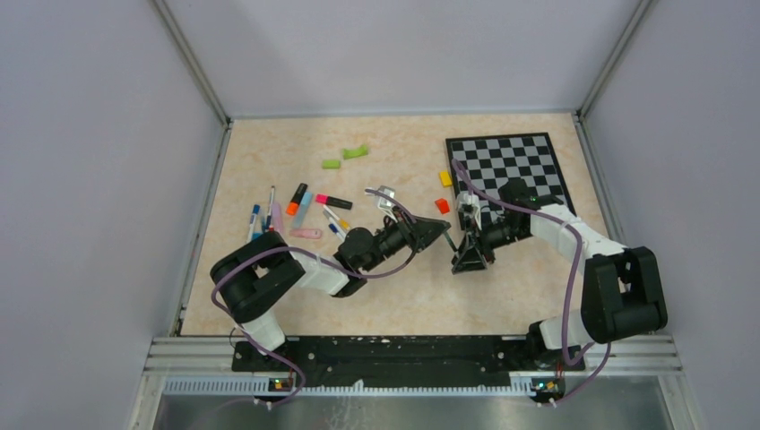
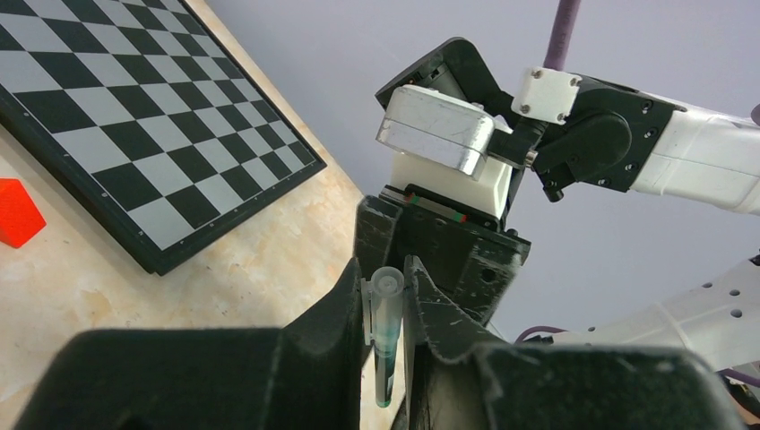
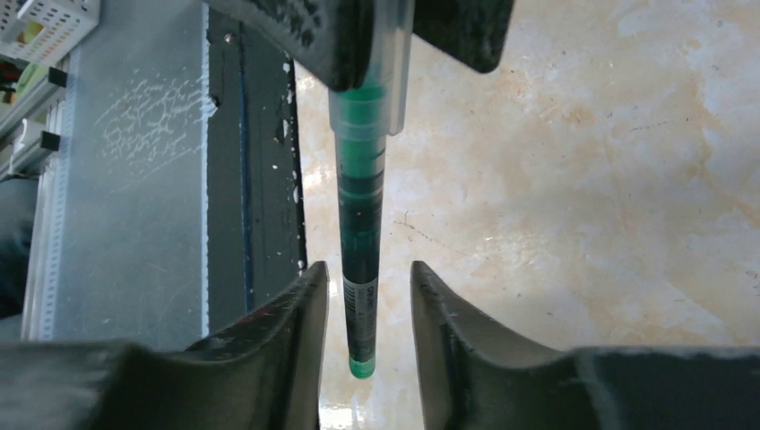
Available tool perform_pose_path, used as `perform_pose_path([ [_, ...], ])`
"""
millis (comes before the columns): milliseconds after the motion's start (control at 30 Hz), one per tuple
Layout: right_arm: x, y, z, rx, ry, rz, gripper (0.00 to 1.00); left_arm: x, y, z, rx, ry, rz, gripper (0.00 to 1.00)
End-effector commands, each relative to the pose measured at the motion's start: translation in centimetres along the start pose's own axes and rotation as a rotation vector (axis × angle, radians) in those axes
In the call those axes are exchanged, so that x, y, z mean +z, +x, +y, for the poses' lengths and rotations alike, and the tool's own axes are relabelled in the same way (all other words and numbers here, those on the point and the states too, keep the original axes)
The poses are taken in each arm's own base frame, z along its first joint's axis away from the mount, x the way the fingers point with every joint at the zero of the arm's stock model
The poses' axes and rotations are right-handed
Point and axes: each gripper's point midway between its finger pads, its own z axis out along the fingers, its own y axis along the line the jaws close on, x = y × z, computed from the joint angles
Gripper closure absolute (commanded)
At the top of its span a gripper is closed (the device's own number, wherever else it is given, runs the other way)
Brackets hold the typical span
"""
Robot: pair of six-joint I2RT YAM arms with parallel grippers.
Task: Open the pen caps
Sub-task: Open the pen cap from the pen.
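Observation:
A thin green pen [image 3: 360, 233] with a clear cap [image 2: 388, 288] hangs in the air between the two arms. My left gripper [image 2: 385, 309] is shut on the capped end, and its fingers [image 3: 314, 36] show at the top of the right wrist view. My right gripper [image 3: 367, 300] is open, its jaws on either side of the pen's barrel with a gap on both sides. In the top view the left gripper [image 1: 444, 230] and right gripper [image 1: 468, 258] meet at mid-table. Several more pens [image 1: 305, 210] lie in a loose group at the left.
A chessboard [image 1: 511, 166] lies at the back right. An orange block [image 1: 442, 205] and a yellow block [image 1: 445, 178] sit by its left edge. Green curved pieces [image 1: 356, 151] lie farther back. The right arm's wrist [image 2: 448, 134] is close in front of the left gripper.

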Motion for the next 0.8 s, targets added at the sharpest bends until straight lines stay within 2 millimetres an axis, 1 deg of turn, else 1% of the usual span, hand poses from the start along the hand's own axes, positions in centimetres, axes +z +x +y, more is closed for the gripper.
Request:
perform_pose_path([
  [0, -0.1, -2.8, 0.2, -0.087, -0.020, -0.056, 0.55, 0.8, -1.2, -1.9, -0.004, 0.053, -0.035, 1.00],
  [67, -0.1, -3.1, 0.4, -0.089, -0.027, -0.067, 0.46, 0.8, -1.2, -1.7, -0.007, 0.044, -0.040, 1.00],
  [133, -0.2, -3.5, 0.6, -0.090, -0.032, -0.078, 0.40, 0.7, -1.3, -1.6, -0.007, 0.037, -0.045, 1.00],
  [267, -0.4, -4.2, 0.7, -0.087, -0.023, -0.095, 0.35, 0.6, -1.2, -1.7, -0.002, 0.032, -0.045, 1.00],
  [433, -0.4, -4.6, 0.2, -0.065, 0.004, -0.103, 0.35, 0.9, -1.0, -2.0, 0.011, 0.031, -0.040, 1.00],
  [667, -0.5, -5.1, -0.9, -0.041, 0.063, -0.113, 0.38, 1.2, -0.7, -2.0, 0.021, 0.019, -0.040, 1.00],
  [733, -0.6, -5.2, -1.2, -0.039, 0.079, -0.115, 0.44, 1.1, -0.4, -2.0, 0.021, 0.017, -0.035, 1.00],
  [767, -0.6, -5.1, -1.2, -0.036, 0.082, -0.114, 0.47, 1.2, -0.6, -1.8, 0.021, 0.007, -0.046, 1.00],
])
